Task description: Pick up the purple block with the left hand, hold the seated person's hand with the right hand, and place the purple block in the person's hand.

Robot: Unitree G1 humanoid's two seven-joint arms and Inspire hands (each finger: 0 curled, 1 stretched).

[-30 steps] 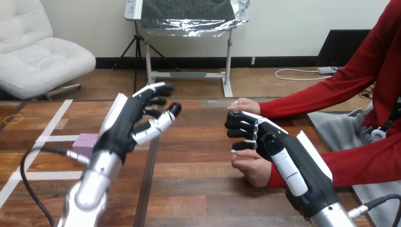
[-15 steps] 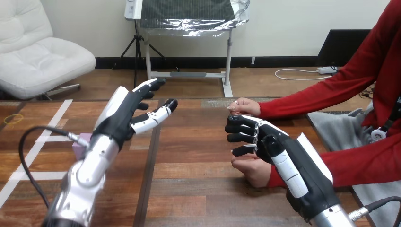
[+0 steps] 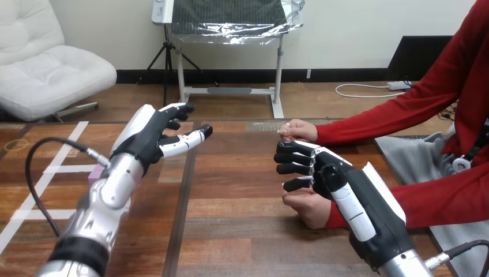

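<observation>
Left hand (image 3: pixel 151 134) is hovering empty, fingers (image 3: pixel 187 138) loosely spread, at left centre of the desk (image 3: pixel 242 190), the purple block (image 3: pixel 95 172) lying ungrasped beside its forearm. Right hand (image 3: pixel 337 182) is resting over the person's hand (image 3: pixel 305 205); whether it is gripping cannot be told.

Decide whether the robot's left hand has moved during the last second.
Yes. The left hand has moved up the view and slightly left, away from the robot, judged against the white tape lines, which kept their place.
</observation>
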